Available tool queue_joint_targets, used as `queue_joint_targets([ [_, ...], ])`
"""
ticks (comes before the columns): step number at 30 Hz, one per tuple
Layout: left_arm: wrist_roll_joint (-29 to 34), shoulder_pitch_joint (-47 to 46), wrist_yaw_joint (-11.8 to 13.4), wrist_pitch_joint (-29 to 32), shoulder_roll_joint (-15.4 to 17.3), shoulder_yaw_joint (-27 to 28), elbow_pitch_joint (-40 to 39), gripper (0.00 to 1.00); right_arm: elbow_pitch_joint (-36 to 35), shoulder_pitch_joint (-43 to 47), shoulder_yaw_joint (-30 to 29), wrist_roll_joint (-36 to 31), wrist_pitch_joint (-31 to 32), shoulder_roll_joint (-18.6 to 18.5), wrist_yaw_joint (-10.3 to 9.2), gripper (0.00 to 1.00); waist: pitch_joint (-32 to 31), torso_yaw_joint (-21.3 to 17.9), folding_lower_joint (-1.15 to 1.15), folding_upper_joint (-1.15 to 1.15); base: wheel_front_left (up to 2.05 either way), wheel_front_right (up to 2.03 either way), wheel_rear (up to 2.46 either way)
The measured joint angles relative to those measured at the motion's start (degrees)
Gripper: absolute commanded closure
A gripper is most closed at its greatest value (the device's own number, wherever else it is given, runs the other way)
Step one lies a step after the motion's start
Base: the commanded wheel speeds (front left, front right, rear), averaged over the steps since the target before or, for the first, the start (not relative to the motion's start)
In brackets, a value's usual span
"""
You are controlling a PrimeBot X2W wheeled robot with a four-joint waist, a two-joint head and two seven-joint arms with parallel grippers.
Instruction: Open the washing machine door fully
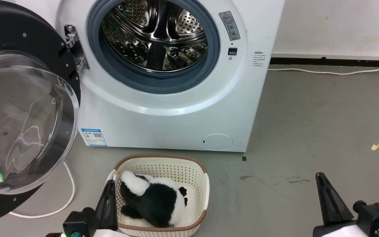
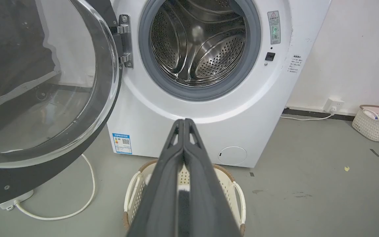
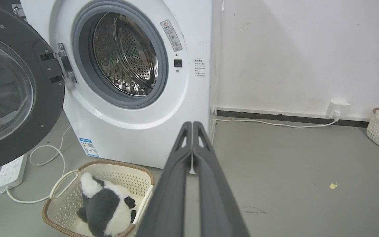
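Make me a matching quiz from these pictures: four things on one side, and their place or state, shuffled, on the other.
1. washing machine door
2. plush panda
3. left tool
4. steel drum

A. lying in the cream basket
B. shiny and perforated
C. swung open on its hinge
D. shut, fingers together

Pairs: 1-C, 2-A, 3-D, 4-B

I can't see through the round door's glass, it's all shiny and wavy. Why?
Head view: white wavy reflections and a green glint sit on the glass bowl of the washing machine door. Left wrist view: the glass mirrors dark room shapes, and the steel drum shows bright glare. Right wrist view: fainter reflections on the glass.
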Motion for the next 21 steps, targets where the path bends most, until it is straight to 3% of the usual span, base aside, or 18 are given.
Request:
queue_joint_targets([
  [21, 2.20, -0.94, -0.76, 2.91, -0.21, 1.23, -0.88, 1.00, -0.22, -0.60, 0.60, -0.84, 2.93, 0.00, 0.00, 1.00, 0.12, -0.07, 0.00, 0.00, 0.00, 0.00, 0.00],
])
